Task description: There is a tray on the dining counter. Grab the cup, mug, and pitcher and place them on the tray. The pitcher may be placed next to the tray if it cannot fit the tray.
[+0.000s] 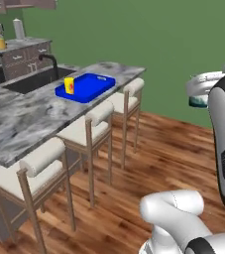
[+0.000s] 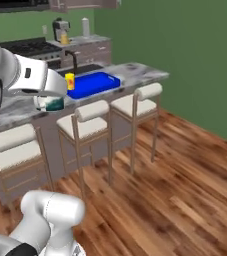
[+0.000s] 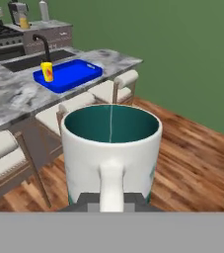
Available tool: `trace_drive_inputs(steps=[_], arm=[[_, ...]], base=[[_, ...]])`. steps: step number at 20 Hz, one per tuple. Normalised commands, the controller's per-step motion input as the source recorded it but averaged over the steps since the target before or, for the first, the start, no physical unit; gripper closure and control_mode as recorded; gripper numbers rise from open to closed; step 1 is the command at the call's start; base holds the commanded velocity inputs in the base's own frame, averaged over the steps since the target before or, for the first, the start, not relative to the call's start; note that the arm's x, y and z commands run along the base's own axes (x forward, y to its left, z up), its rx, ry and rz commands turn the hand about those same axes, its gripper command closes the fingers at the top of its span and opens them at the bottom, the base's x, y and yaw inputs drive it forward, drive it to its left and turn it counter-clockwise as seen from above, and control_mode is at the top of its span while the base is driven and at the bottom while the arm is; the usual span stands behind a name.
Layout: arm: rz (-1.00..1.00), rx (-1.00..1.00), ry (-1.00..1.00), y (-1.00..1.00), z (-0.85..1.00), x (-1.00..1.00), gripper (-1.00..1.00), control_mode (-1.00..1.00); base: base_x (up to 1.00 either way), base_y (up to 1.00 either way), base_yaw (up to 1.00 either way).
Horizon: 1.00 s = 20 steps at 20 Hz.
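Note:
My gripper (image 3: 112, 201) is shut on the mug (image 3: 111, 150), a white mug with a teal inside whose loop handle faces the camera. The mug (image 2: 50, 104) hangs in the air over the floor, in front of the stools and short of the dining counter (image 1: 29, 116). On that counter lies the blue tray (image 1: 93, 85), with the yellow cup (image 1: 69, 85) standing upright at its left end. The pitcher (image 1: 1, 43) with orange-yellow contents stands far back on the worktop by the stove.
Three cushioned stools (image 1: 86, 126) line the counter's near edge. A sink with a black faucet (image 1: 50, 62) sits behind the tray. A stove (image 2: 27, 47) and cabinets stand at the back left. Open wooden floor (image 2: 175, 170) spreads to the right, below a green wall.

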Motion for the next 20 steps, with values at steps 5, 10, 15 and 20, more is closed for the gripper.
trace_drive_inputs(steps=[5,10,15,20], arm=[[0.0,0.0,0.0,0.0,0.0,0.0,1.0,1.0],[0.0,0.0,0.0,0.0,0.0,0.0,1.0,1.0],[0.0,0.0,0.0,0.0,0.0,0.0,1.0,1.0],[0.0,0.0,0.0,0.0,0.0,0.0,1.0,1.0]], base=[[0.92,-0.38,0.39],[0.77,-0.27,0.4],[0.51,-0.41,0.55],[0.35,-0.49,0.65]])
